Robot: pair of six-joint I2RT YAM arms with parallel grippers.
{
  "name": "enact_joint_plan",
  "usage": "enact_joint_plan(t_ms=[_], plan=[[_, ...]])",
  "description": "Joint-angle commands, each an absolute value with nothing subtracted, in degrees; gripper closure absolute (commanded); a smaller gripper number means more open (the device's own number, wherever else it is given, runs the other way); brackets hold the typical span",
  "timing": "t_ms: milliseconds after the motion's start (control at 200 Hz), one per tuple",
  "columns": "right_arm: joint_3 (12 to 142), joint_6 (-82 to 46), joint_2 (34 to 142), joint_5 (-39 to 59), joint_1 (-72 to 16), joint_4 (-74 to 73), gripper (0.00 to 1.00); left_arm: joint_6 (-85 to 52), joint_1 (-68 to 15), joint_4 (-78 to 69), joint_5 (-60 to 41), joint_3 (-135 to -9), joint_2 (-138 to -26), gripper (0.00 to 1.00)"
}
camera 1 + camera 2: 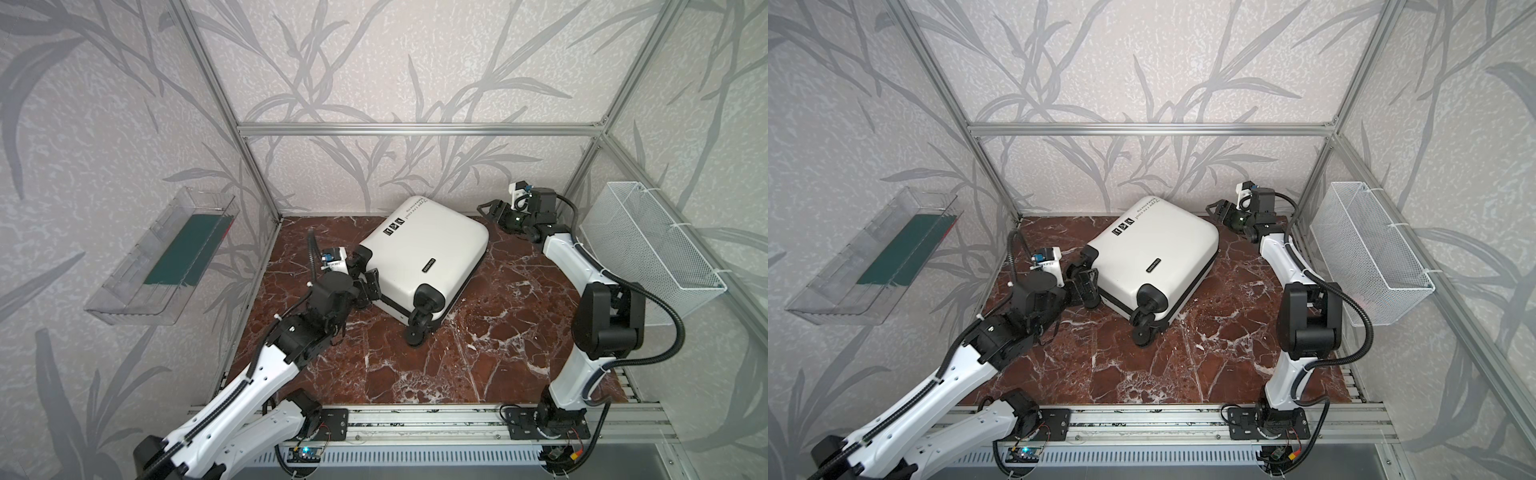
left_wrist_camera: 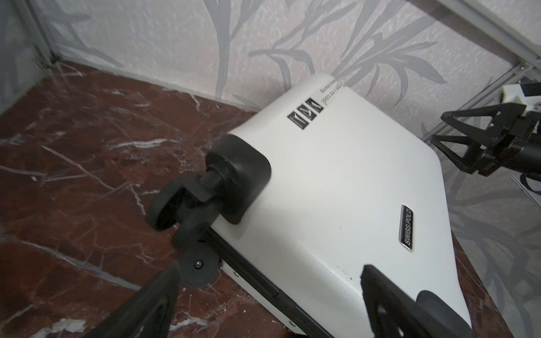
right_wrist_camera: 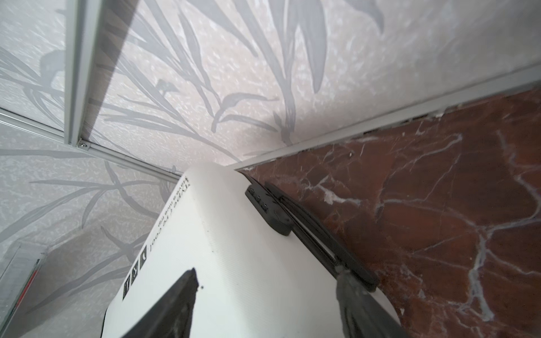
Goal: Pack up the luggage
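Luggage (image 1: 424, 253) lies closed, white (black wheels (image 1: 419, 328), black stickers (image 1: 392, 227)); left gripper (image 1: 365, 274) at its wheel end, right gripper (image 1: 488, 210) beside its far corner, both with fingers apart.

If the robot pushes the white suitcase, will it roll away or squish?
It probably won't roll: the suitcase lies flat, its wheels sticking out sideways, so it would likely slide on the smooth table. It looks hard and stiff, not squishy.

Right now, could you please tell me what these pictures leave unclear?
- Inside of the luggage: hidden by its shut shell, every view.
- Green item in the clear tray: too indistinct to identify in both top views.
- Fingers of the left gripper: cut off by the left wrist view's edge.
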State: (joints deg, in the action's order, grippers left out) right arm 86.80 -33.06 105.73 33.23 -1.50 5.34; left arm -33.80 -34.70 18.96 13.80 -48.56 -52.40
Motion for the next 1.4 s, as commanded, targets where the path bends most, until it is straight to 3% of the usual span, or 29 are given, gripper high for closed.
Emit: enact_joint_plan(t_ms=[0, 410, 700, 1050, 1230, 1395], plan=[[89.9, -33.1, 107.7, 38.6, -1.8, 9.8, 0.25, -37.4, -33.9, 20.9, 4.6, -50.5, -55.7, 0.01], [85.1, -32.8, 106.6, 43.6, -3.2, 8.2, 0.27, -36.6, -30.4, 13.6, -2.8, -53.2, -66.6, 0.01], [73.9, -34.6, 100.7, 45.4, -5.6, 2.2, 0.4, -31.4, -27.6, 13.7, -8.5, -61.3, -76.5, 0.01], [54.3, -34.0, 87.2, 41.4, -20.0, 0.2, 0.51, -25.8, -25.3, 16.9, -15.1, -73.6, -86.8, 0.01], [45.2, -36.1, 76.5, 36.7, -25.6, 0.4, 0.49, -24.2, -25.3, 18.8, -17.1, -80.3, -92.5, 0.01], [46.0, -32.1, 70.1, 29.7, -22.9, 7.6, 0.35, -20.1, -24.8, 24.6, -15.3, -90.5, -97.9, 0.01]])
